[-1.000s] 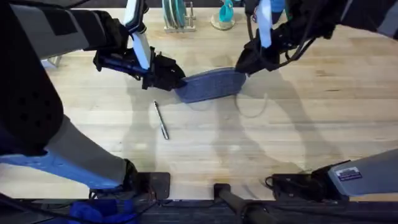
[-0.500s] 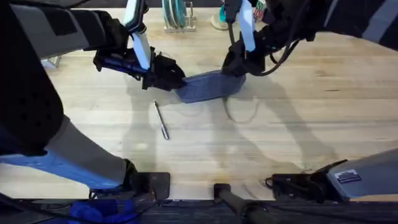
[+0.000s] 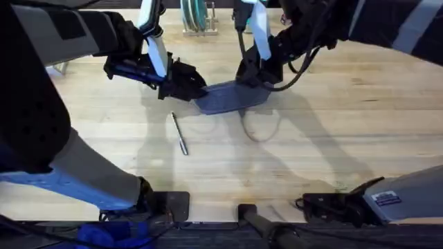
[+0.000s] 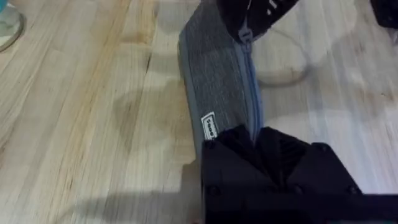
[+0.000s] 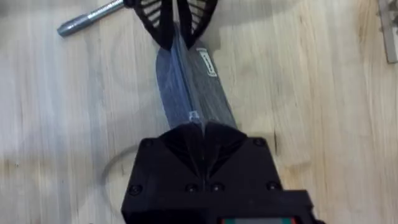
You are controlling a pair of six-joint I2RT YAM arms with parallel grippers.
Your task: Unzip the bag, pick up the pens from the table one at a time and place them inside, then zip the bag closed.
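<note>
Pale plank table (image 3: 360, 117); bag (image 3: 225, 98); silver pen (image 3: 180, 133)

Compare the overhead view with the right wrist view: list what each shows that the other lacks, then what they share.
Overhead alone: both arm bases at the near table edge, and a rack with a teal object at the far edge of the table.

Right wrist alone: the zipper running along the bag's top, a small label on its side, and the right gripper shut at the zipper line.

Both: the bag held between the grippers, the left gripper clamping its other end, the silver pen on the table.
</note>
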